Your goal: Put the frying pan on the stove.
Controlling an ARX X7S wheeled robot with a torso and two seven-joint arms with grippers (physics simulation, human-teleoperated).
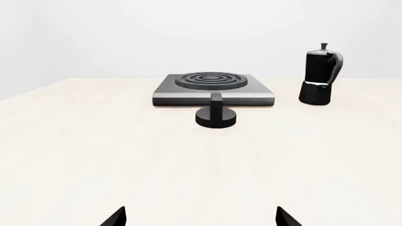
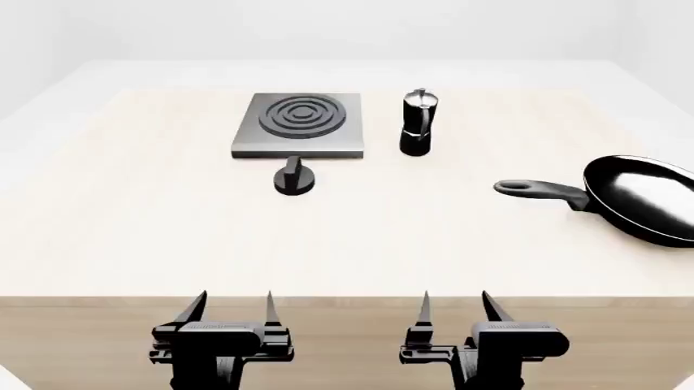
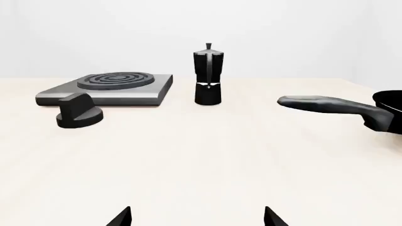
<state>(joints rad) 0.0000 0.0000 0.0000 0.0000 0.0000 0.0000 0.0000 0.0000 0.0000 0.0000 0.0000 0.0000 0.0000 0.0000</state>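
Nothing grasped yet. Left pincer and right pincer sit at the bottom of the head frame, just off the near tabletop edge, both spread and empty. Frying pan lies at the right edge of the head frame, partly cut off, handle pointing left toward centre. Stove is upper centre-left, burner bare, well apart from the pan. Knob sits just in front of the stove, moka pot just beside its right side.

Best bet: right pincer takes the handle mid-length, lifts level, carries over the moka pot and knob, centres the pan on the rings.

Tabletop is pale light wood, matte. Room is plain white, featureless walls.
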